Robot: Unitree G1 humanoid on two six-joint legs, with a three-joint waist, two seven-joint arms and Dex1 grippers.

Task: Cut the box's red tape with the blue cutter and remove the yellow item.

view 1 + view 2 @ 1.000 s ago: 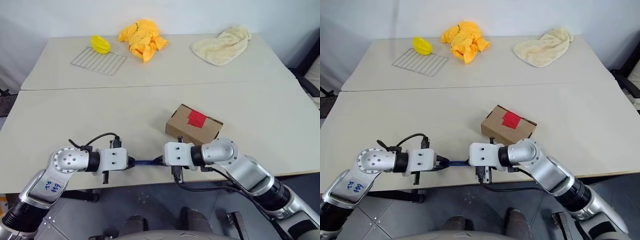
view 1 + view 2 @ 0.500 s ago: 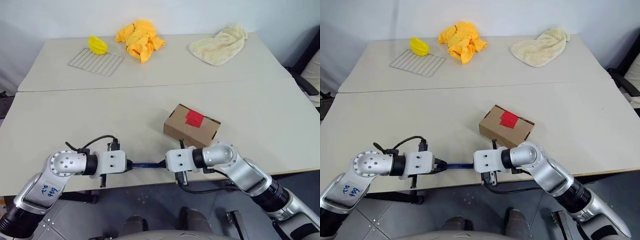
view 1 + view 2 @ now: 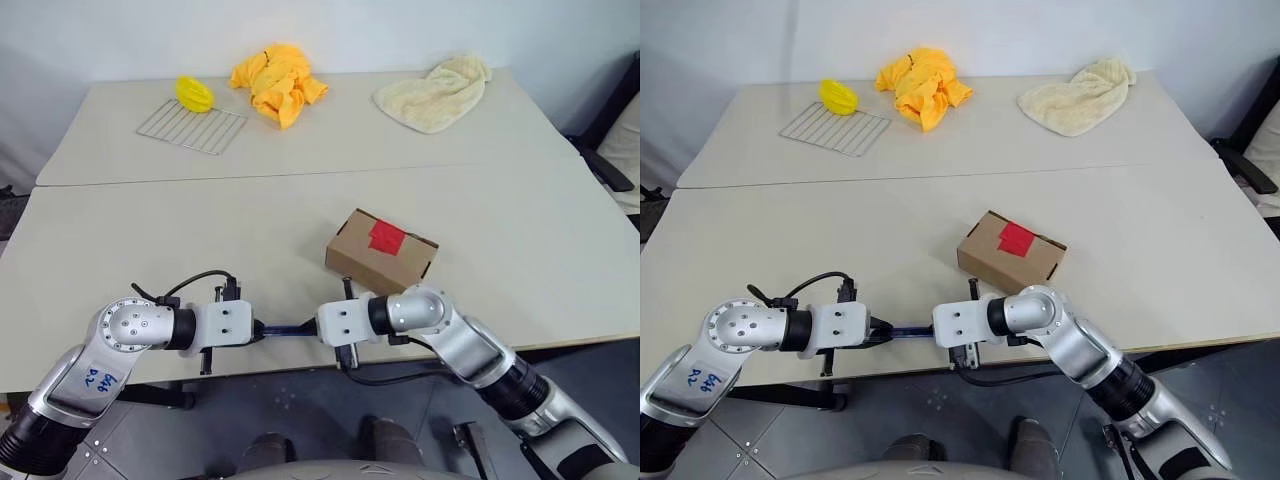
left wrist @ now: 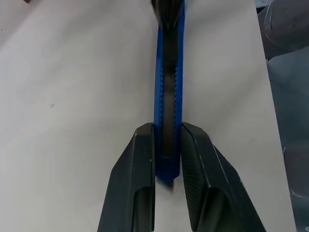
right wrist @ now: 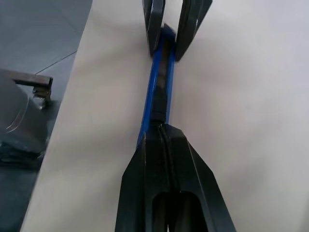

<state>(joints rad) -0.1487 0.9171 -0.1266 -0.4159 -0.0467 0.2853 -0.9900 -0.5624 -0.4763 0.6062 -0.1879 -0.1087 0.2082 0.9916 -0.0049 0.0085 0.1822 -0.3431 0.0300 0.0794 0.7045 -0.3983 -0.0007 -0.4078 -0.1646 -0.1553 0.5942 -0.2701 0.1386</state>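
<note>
— Where's the cutter (image 3: 288,327) right now?

— Held level between the two arms, just above the near edge of the surface (image 3: 180,240). The left gripper (image 4: 167,159) has its jaws narrowed onto one end of the blue stick, squeezing it from both sides. The right gripper (image 5: 164,140) has the other end, jaws pressed tight together around the dark tip.

— So both are clamped on it?

— Yes, one at each end, facing each other, with a short blue stretch showing between them.

— And the box (image 3: 381,250)?

— Sitting on the surface just beyond the right gripper, turned at a slant. It isn't touching either arm. The red tape (image 3: 387,236) is on its top face, unbroken as far as I can see.

— Anything else around?

— On the far part of the surface there's a wire rack (image 3: 191,126) with a small yellow thing (image 3: 195,92) at its far corner, an orange-yellow cloth (image 3: 276,79) bunched up beside that, and a pale cream towel (image 3: 432,91) off to the right. All well apart from the box.
</note>
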